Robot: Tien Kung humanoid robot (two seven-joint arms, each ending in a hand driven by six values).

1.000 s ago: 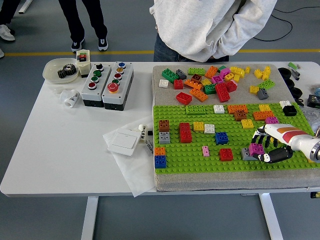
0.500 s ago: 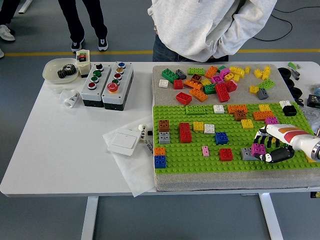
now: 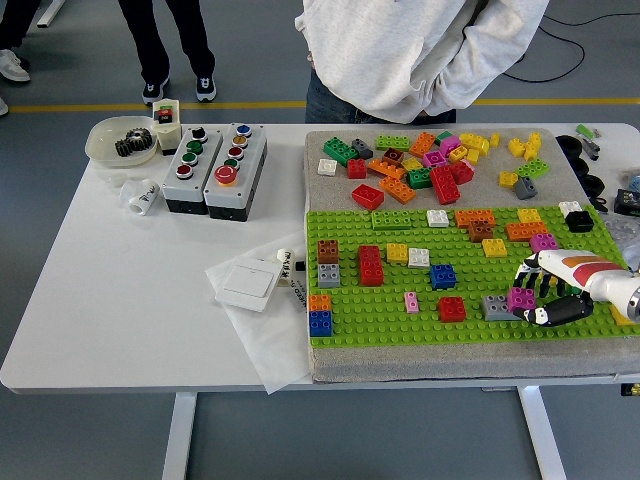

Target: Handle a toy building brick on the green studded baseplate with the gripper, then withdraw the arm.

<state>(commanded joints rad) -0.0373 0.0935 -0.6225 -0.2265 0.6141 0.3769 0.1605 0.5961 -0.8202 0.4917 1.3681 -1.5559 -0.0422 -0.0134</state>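
Observation:
The green studded baseplate [image 3: 400,300] lies on a grey mat on the right half of the table, with several coloured bricks pressed onto it. My right hand [image 3: 535,297] reaches in from the right edge, low over the plate's front right part. Its dark fingers [image 3: 531,277] and thumb curl around a small magenta brick [image 3: 519,297]. That brick sits against the right side of a grey brick [image 3: 494,307]. A red brick [image 3: 452,309] and a blue brick [image 3: 443,276] stand further left. My left arm is out of view.
Loose bricks [image 3: 430,160] lie heaped on the grey mat behind the plate. Two button boxes [image 3: 214,168], a bowl of gears [image 3: 122,142] and a white switch [image 3: 248,284] on paper occupy the left half. A person in a grey sweatshirt [image 3: 420,50] stands at the far side.
My right hand has drifted a little to the right, and the magenta brick has shifted right with it. The grey brick has stayed put.

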